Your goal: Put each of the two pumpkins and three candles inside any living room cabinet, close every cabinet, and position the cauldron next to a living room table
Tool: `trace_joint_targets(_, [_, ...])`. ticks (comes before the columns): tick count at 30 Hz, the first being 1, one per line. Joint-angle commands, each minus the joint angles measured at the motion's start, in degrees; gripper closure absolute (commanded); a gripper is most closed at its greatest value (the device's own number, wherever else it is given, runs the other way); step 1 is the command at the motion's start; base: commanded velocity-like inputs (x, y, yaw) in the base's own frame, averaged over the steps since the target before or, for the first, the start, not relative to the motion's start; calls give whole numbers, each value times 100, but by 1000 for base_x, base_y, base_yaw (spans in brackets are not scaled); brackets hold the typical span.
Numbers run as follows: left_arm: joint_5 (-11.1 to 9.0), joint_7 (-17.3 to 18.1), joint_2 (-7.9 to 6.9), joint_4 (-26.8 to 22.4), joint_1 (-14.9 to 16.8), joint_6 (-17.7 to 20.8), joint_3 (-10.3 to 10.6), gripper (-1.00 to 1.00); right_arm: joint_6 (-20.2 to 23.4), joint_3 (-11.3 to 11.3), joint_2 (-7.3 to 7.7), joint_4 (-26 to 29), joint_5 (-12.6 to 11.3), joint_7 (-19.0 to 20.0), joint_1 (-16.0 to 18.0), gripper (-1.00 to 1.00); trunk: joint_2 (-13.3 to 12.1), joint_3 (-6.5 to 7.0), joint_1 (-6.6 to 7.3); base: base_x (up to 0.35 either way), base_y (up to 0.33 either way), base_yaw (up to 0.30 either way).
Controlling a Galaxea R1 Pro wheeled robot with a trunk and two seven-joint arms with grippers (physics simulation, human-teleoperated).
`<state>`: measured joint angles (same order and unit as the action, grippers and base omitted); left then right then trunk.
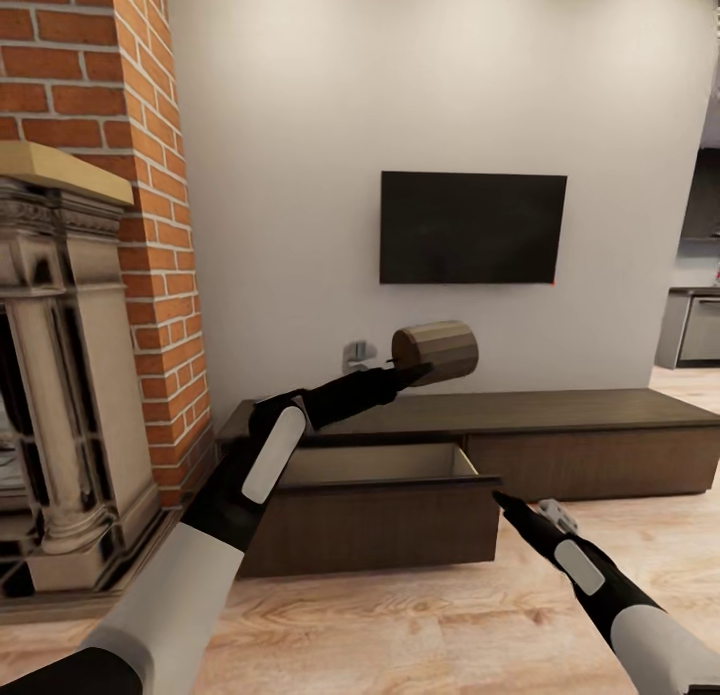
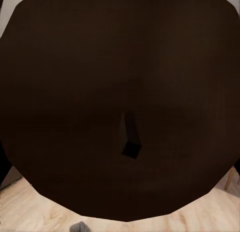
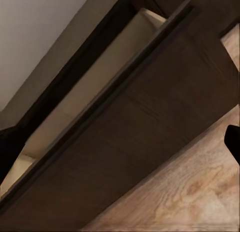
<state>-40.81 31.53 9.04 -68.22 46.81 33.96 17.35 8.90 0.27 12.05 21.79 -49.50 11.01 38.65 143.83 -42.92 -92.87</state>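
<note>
A tan candle (image 1: 437,351) lies on its side in the air, with my left gripper (image 1: 413,372) shut on its near end. It hangs just above the top of the long dark brown cabinet (image 1: 570,412), behind the right part of the pulled-out drawer (image 1: 380,465), whose pale inside shows nothing in it. In the left wrist view the candle's dark round end (image 2: 120,82) with its small wick (image 2: 131,139) is pressed close to the camera. My right gripper (image 1: 508,503) hovers low over the floor, right of the drawer front (image 3: 150,142), open and holding nothing.
A brick chimney (image 1: 100,125) and an ornate fireplace surround (image 1: 70,375) stand at the left. A black TV (image 1: 472,227) hangs on the wall above the cabinet. Kitchen units (image 1: 695,325) show at far right. Wood floor (image 1: 420,625) lies before the cabinet.
</note>
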Motion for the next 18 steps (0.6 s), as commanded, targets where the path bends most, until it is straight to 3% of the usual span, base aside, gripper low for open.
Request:
trace_joint_targets(1, [-30,-5,1,1,4,41,-3,100,97,2,5,9,-44,3,2,-100,1,16,4,0,0,0])
trace_joint_targets(6, [-27,-6,-4,0,4,41,-3,100,662,-7,41,37,-35,-307,4,-100,-6,126,16,0,0,0])
trace_joint_targets(13, [-24,-53,-7,0,4,58,-10,100,1740,20,67,100,5,-1376,51,-100,-15,282,34,0,0,0])
trace_joint_targets(15, [-25,-159,-13,1,4,74,-11,100,2298,53,68,114,150,-1610,133,-100,-18,326,40,0,0,0])
trace_joint_targets(17, [-24,-276,-14,1,4,81,-12,100,2671,86,68,118,429,-1713,237,-100,-21,370,45,0,0,0])
trace_joint_targets(18, [-25,-347,-15,1,4,85,-12,100,2853,105,67,120,678,-1752,303,-100,-22,392,47,0,0,0])
